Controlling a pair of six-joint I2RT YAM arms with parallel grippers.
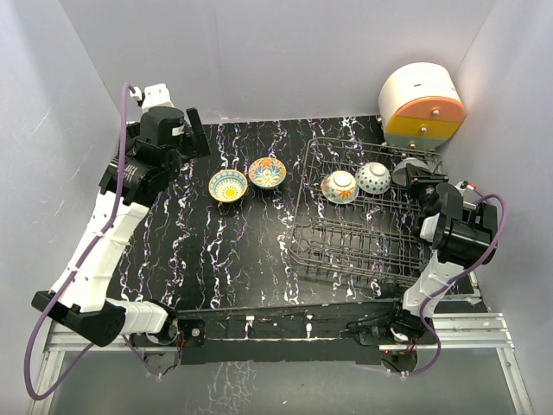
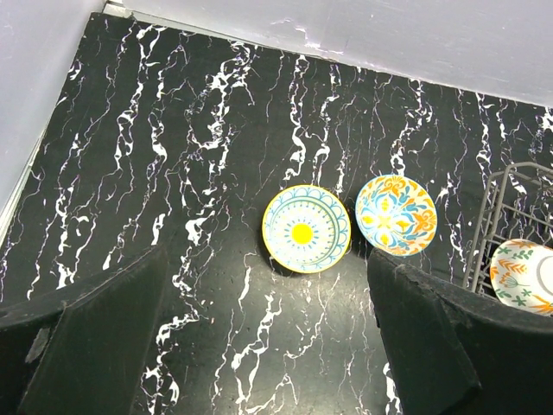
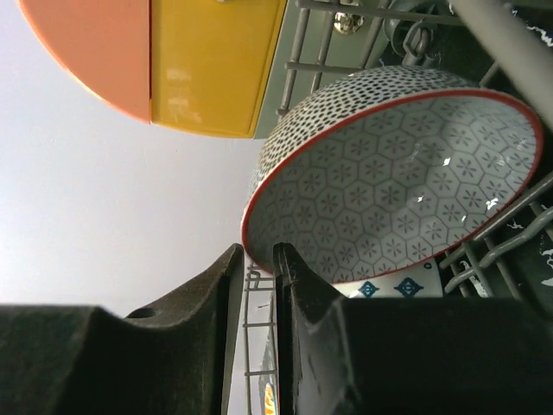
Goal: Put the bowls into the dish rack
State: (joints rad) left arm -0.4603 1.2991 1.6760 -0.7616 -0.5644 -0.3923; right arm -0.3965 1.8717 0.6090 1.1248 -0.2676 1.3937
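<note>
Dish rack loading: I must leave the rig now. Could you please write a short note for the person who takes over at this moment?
Left gripper: open, empty, raised over the far left of the table.
Right gripper: part open at the rim of the grey bowl, at the far right end of the dish rack.
Done: the white floral bowl and the blue-dotted bowl stand in the rack's far row.
Left to do: finish settling the grey bowl, then load the yellow bowl and the orange bowl, side by side on the table left of the rack.

A round white chest of small drawers — orange and yellow bands — sits far right on the marbled table [image 1: 233, 251].
</note>
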